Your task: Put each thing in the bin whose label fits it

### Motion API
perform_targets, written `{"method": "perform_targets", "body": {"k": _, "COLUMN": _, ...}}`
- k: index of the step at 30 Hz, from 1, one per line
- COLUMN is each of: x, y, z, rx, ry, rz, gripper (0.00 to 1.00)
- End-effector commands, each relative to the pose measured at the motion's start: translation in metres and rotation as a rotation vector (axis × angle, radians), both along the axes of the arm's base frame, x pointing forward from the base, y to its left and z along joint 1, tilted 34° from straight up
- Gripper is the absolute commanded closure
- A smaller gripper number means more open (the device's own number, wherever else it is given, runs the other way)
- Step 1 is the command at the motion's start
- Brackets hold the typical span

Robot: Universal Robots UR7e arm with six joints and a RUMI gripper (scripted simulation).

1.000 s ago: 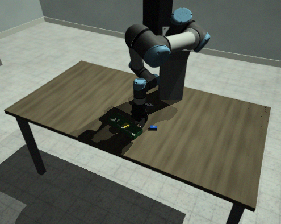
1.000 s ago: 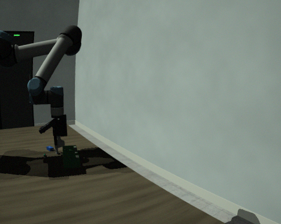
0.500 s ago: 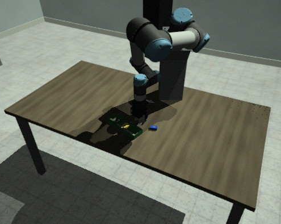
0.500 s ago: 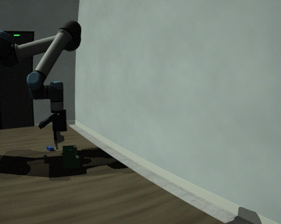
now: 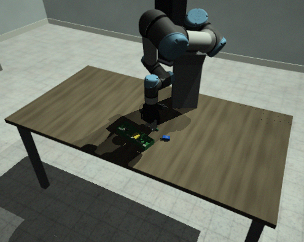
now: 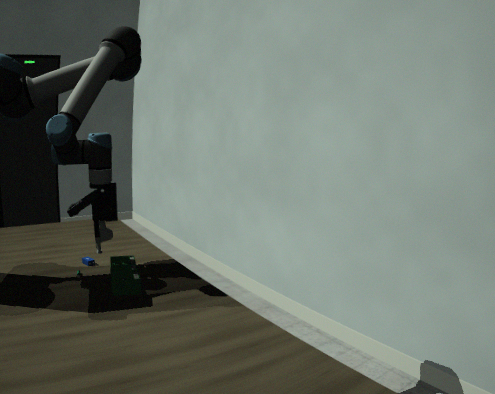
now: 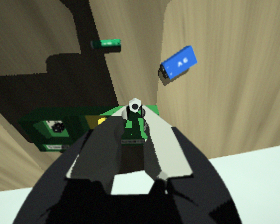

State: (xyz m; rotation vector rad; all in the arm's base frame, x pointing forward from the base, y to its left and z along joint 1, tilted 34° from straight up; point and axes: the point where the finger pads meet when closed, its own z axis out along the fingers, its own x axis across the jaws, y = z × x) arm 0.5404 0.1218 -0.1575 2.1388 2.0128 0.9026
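The arm folds over at the elbow and drops down with the wrist pretty much vertical, gripper pointing straight down. Fingers are pinched nearly together, clamped on a small white piece right at the tips. The gripper hangs in the air.

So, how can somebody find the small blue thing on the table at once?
Start at the green bin under the arm, near the front edge of the wooden table. Just beside its end lies the blue block, alone on bare wood; it is the only blue item.
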Motion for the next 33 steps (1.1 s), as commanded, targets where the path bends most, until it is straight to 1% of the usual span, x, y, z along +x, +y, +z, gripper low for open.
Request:
{"method": "perform_targets", "body": {"k": 1, "x": -0.001, "y": -0.001, "z": 0.001, "rx": 0.0, "ry": 0.001, "rz": 0.001, "gripper": 1.0}}
{"method": "perform_targets", "body": {"k": 10, "x": -0.001, "y": -0.001, "z": 0.001, "rx": 0.0, "ry": 0.001, "rz": 0.001, "gripper": 1.0}}
{"method": "perform_targets", "body": {"k": 12, "x": -0.005, "y": -0.003, "z": 0.007, "rx": 0.001, "ry": 0.002, "rz": 0.0, "gripper": 1.0}}
{"method": "perform_targets", "body": {"k": 19, "x": -0.005, "y": -0.003, "z": 0.007, "rx": 0.001, "ry": 0.003, "rz": 0.0, "gripper": 1.0}}
{"method": "perform_targets", "body": {"k": 20, "x": 0.004, "y": -0.005, "z": 0.01, "rx": 0.022, "ry": 0.014, "rz": -0.042, "gripper": 1.0}}
{"method": "perform_targets", "body": {"k": 22, "x": 0.015, "y": -0.007, "z": 0.015, "rx": 0.068, "ry": 0.048, "rz": -0.125, "gripper": 1.0}}
{"method": "perform_targets", "body": {"k": 30, "x": 0.057, "y": -0.014, "z": 0.036, "rx": 0.141, "ry": 0.094, "rz": -0.251, "gripper": 1.0}}
{"method": "perform_targets", "body": {"k": 33, "x": 0.06, "y": -0.016, "z": 0.037, "rx": 0.17, "ry": 0.106, "rz": -0.302, "gripper": 1.0}}
